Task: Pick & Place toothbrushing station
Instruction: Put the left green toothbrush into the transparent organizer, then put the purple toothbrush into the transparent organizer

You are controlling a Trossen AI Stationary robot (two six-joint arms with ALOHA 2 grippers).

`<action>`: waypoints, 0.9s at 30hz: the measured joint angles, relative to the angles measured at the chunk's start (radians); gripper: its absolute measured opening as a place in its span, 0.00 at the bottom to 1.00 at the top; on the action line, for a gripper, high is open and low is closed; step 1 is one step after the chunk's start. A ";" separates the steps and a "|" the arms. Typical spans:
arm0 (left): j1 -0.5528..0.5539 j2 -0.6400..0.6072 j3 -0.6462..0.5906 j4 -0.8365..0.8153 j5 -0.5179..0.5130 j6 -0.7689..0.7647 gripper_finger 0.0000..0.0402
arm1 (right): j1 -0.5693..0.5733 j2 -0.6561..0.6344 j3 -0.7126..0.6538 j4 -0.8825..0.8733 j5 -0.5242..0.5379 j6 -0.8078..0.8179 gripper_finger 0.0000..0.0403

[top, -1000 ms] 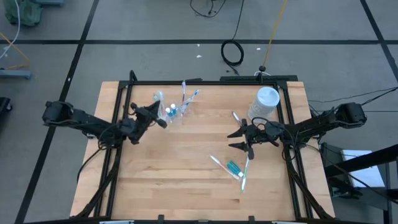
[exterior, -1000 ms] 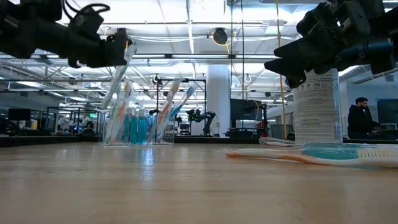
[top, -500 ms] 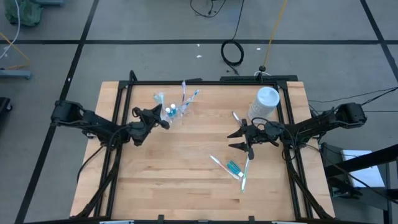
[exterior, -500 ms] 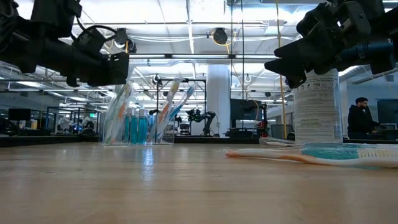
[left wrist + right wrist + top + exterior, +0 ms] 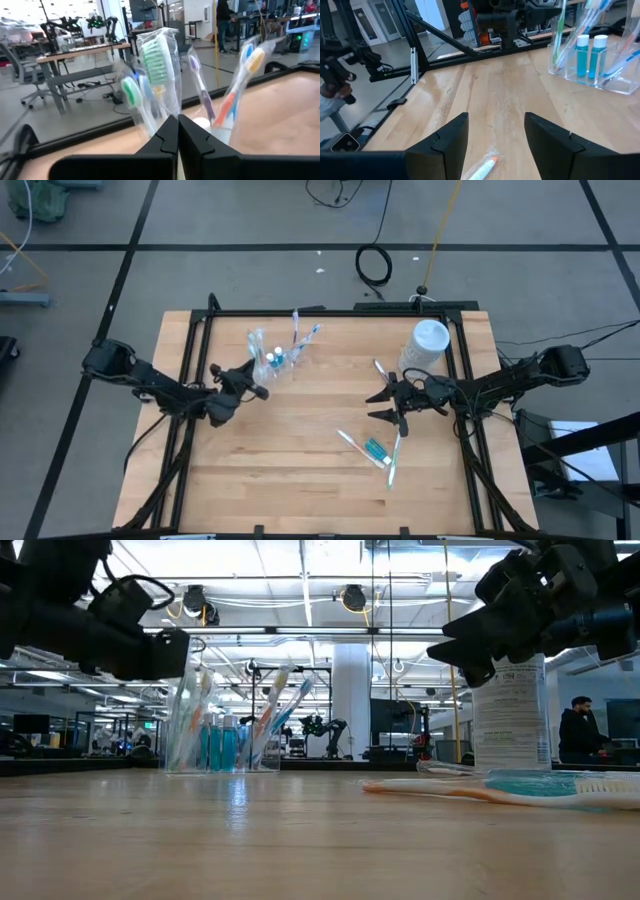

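The clear cup (image 5: 276,360) stands on its base at the table's far left-middle, holding several pastel toothbrushes and two teal tubes with white caps; it also shows in the low view (image 5: 222,745) and the right wrist view (image 5: 592,62). My left gripper (image 5: 252,389) is shut on a wrapped toothbrush, just near-left of the cup; its wrist view (image 5: 178,131) looks at the wrapped brush heads. My right gripper (image 5: 386,405) is open and empty above the table's right-middle (image 5: 495,145). Two toothbrushes (image 5: 392,462) and a teal tube (image 5: 375,448) lie flat near it.
A tall white lidded container (image 5: 428,342) stands at the far right, and one more toothbrush (image 5: 380,369) lies beside it. A black frame rail (image 5: 330,311) runs along the table's far edge. A person (image 5: 578,730) stands far off in the room.
My left gripper has come down, lowering its toothbrush into the cup. The wrapped toothbrush at its fingertips now stands in the cup. My right gripper has kept still.
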 joint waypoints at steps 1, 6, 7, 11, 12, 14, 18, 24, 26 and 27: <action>0.000 0.000 0.000 -0.027 0.011 -0.028 0.01 | 0.000 0.000 0.000 0.000 0.000 0.002 0.46; 0.009 0.000 0.000 -0.171 0.096 -0.143 0.05 | 0.001 0.000 0.000 0.000 0.057 0.004 0.46; 0.015 0.000 0.000 -0.195 0.113 -0.158 0.05 | 0.000 0.000 0.000 0.000 0.075 0.004 0.46; 0.043 -0.001 0.001 -0.232 0.129 -0.208 0.05 | 0.000 0.000 0.000 0.000 0.103 0.004 0.46; 0.050 -0.001 0.001 -0.233 0.134 -0.207 0.05 | 0.000 0.000 0.000 0.001 0.103 0.004 0.46; 0.066 -0.001 0.001 -0.235 0.156 -0.199 0.04 | 0.000 0.000 0.000 0.000 0.103 0.004 0.46; 0.090 -0.003 0.001 -0.237 0.217 -0.192 0.09 | 0.000 0.000 0.000 0.000 0.103 0.004 0.46; 0.101 -0.029 0.001 -0.242 0.209 -0.164 0.26 | 0.000 0.000 0.000 0.007 0.104 0.225 0.46; 0.098 -0.053 0.001 -0.241 0.155 -0.134 0.31 | 0.000 0.000 0.000 0.010 0.109 0.241 0.46; 0.094 -0.071 0.001 -0.241 0.132 -0.118 0.34 | 0.000 0.000 0.000 0.008 0.111 0.228 0.46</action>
